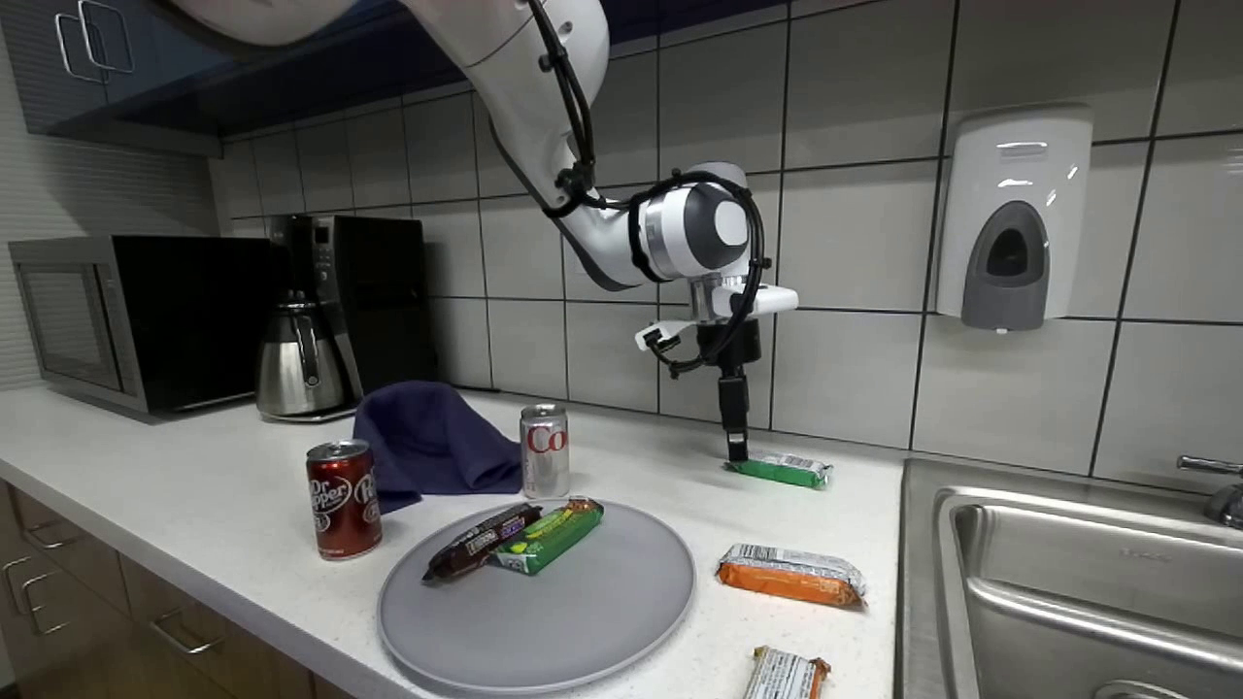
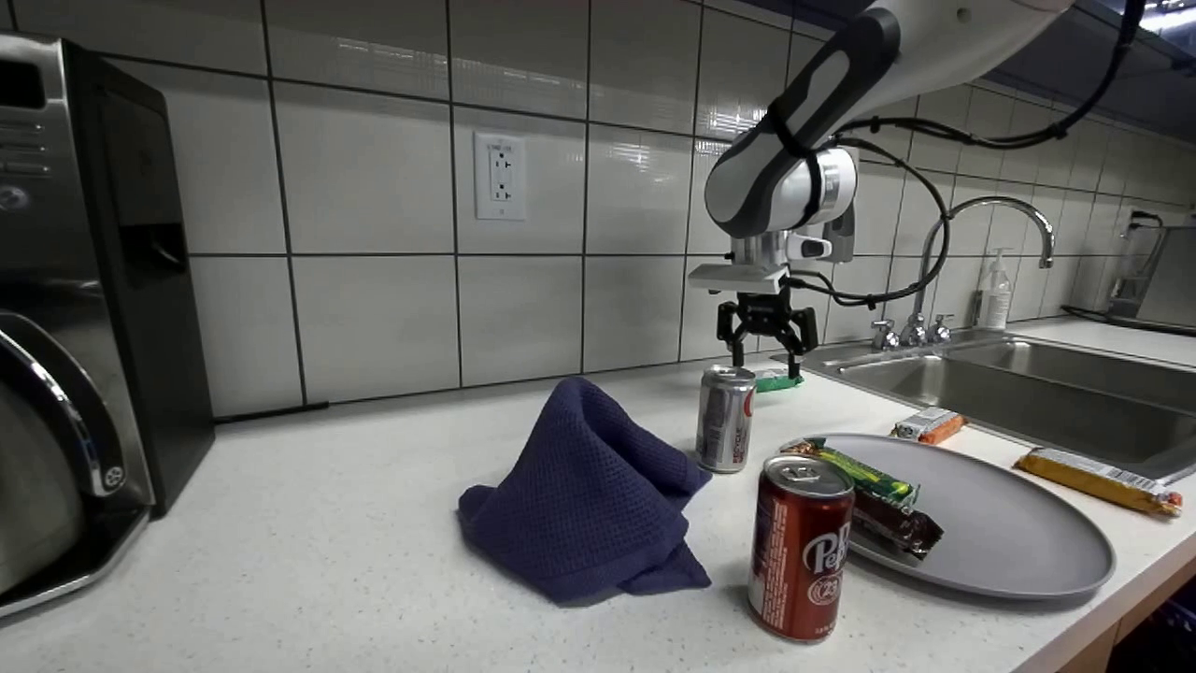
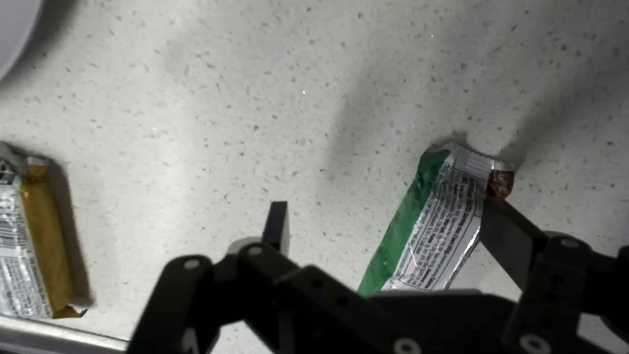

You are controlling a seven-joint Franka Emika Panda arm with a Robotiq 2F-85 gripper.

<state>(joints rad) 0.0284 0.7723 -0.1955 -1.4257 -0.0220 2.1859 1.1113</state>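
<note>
While your tool [image 3: 385, 209] stands spread wide over wrapped bar [image 3: 432, 226], one fingertip [image 3: 511, 236] overlaps its edge, contact unclear; bar green-and-silver, printed.

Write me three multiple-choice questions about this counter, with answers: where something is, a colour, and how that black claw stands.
1. Where does the green-wrapped bar nearest the gripper lie?
A) in the sink
B) on the counter
C) on the plate

2. What colour is the Dr Pepper can?
A) white
B) blue
C) dark red

3. The gripper is:
A) open
B) shut
C) clamped on the cloth

Key: 1 B, both exterior views show it lying there; 2 C, plain in both exterior views; 3 A, the wrist view shows its fingers apart.
</note>
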